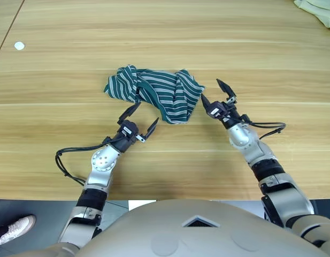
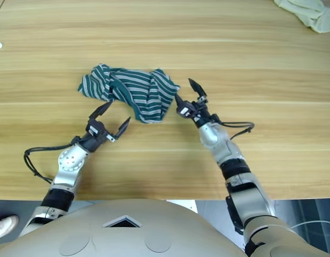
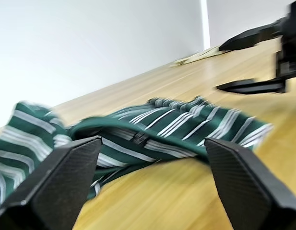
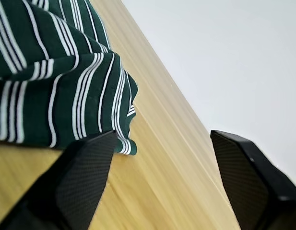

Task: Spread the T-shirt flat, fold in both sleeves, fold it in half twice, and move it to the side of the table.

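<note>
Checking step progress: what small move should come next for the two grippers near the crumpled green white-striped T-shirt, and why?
The green white-striped T-shirt lies bunched; left gripper and right gripper sit open beside it. Probably ease both onto its near edge and pinch.

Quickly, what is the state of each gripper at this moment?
Left gripper: jaws open, holding nothing, beside the T-shirt.
Right gripper: jaws open, holding nothing.

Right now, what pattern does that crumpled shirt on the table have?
The shirt is dark green with thin white stripes, clearest in the right wrist view.
</note>
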